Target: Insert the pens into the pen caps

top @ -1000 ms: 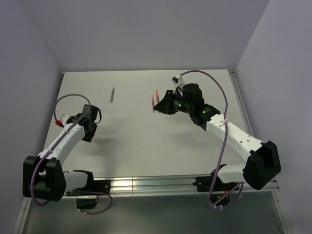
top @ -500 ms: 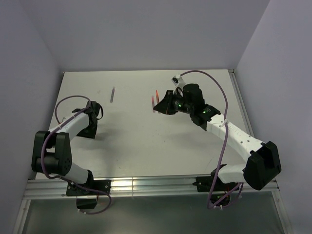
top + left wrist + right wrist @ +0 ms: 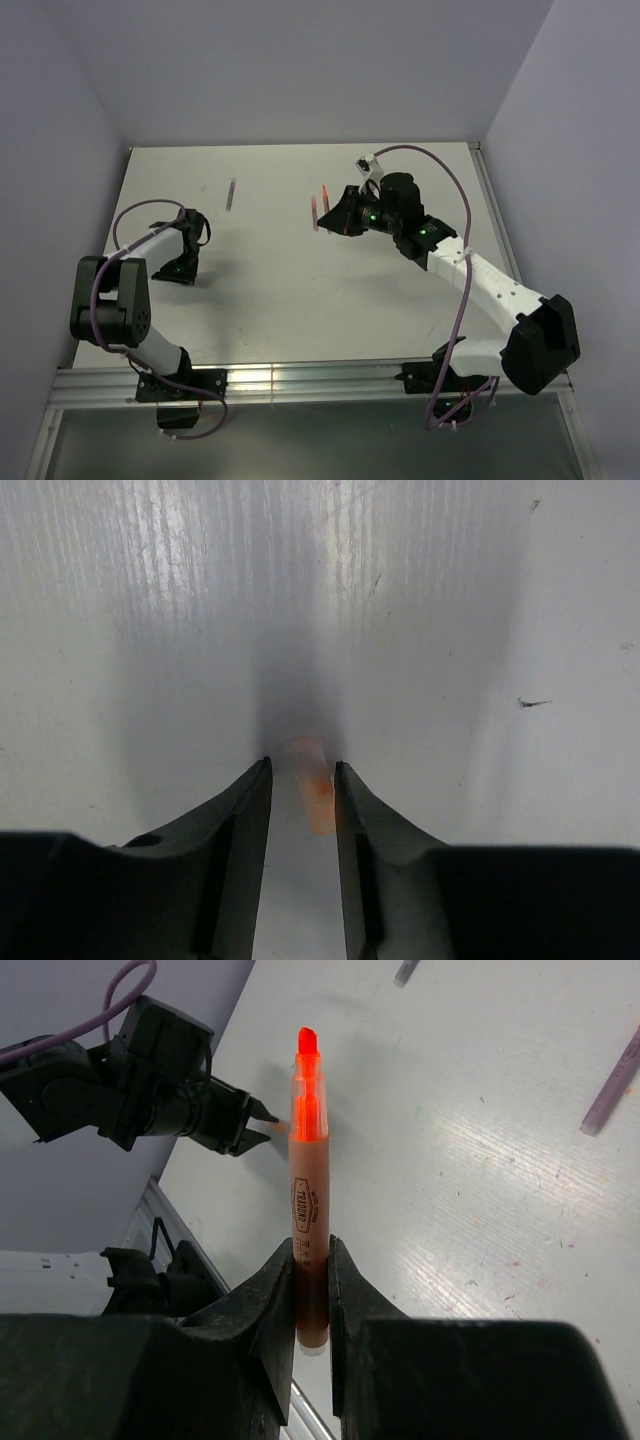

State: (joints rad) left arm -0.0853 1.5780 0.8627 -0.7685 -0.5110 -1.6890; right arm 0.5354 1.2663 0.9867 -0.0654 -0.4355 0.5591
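- Pale lilac walls [image 3: 300, 70] close in a scuffed white surface [image 3: 300, 300] on three sides, with both arms reaching out over it.
- The left tool [image 3: 303, 770] is down at the surface on the left side, its tips just above the white top.
- Its two dark fingers [image 3: 245, 820] stand a little apart and straddle a stubby pinkish-red pen cap [image 3: 312, 788] that lies flat between them.
- The cap sits close against one finger, while a sliver of surface shows beside the other, so this tool is not clamped on it.
- The right tool [image 3: 311, 1260] is closed on a translucent red-orange pen [image 3: 308, 1185] with printed lettering, pinching the lower part of its barrel.
- This pen's bright, uncapped tip points away from the tool, and in the wrist view it lines up roughly toward the left arm.
- The held pen is lifted off the surface, right of centre.
- A thin dark grey pen [image 3: 232, 193] lies flat toward the back, well apart from both tools.
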